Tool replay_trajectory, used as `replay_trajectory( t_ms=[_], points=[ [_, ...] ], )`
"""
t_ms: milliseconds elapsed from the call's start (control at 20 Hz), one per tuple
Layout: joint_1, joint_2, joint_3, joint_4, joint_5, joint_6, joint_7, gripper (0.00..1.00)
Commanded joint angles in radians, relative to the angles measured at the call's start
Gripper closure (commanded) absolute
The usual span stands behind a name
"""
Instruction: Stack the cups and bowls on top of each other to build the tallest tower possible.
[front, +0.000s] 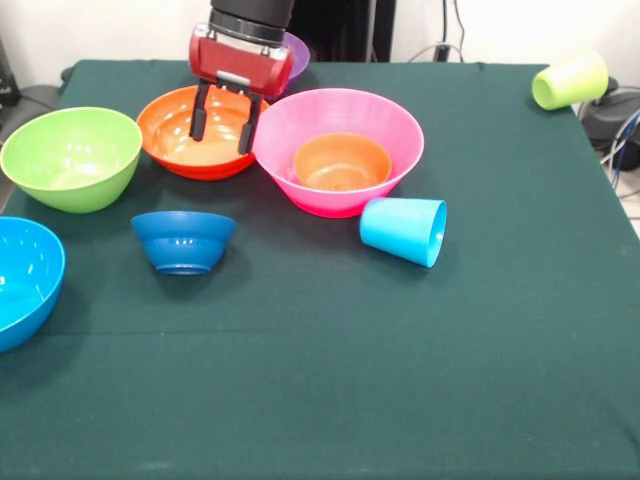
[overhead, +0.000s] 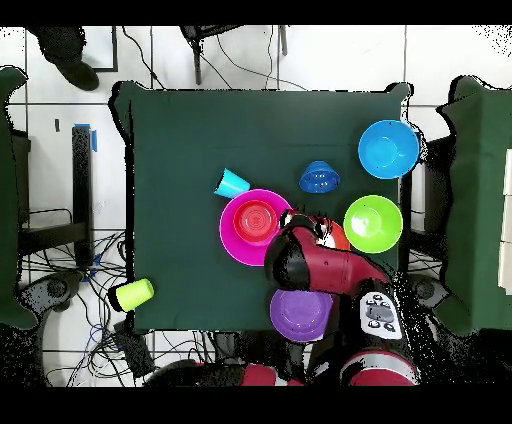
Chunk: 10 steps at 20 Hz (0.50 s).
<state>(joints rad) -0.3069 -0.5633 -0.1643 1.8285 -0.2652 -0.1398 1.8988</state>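
The gripper hangs over the orange-red bowl at the far side of the tabletop, its two black fingers apart and empty, tips inside the bowl's right half close to the rim that touches the pink bowl. No tower stands yet: the only nesting is the small orange bowl sitting inside the pink one. The lime green bowl sits to the left, the light blue bowl at the near left edge, the small dark blue bowl tipped on its side near the middle, and the purple bowl lies behind the arm. The light blue cup lies on its side just near of the pink bowl; the lime green cup lies tipped at the far right corner.

The step in hand looks like taking the orange-red bowl by its wall. To do it well, one finger should go inside the rim and one outside, on a stretch clear of the pink bowl so the outer finger has room. The glossy wall may slip, so a low, square pinch seems wise, then a straight lift.
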Motion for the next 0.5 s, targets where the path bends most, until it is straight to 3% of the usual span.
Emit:
replay_trajectory(
  t_ms=[50, 500],
  points=[
    [-0.010, 0.059, 0.098, -0.103, 0.085, 0.169, 0.124, 0.00],
    [0.067, 0.123, 0.011, -0.146, 0.158, 0.140, 0.139, 0.00]
  ],
)
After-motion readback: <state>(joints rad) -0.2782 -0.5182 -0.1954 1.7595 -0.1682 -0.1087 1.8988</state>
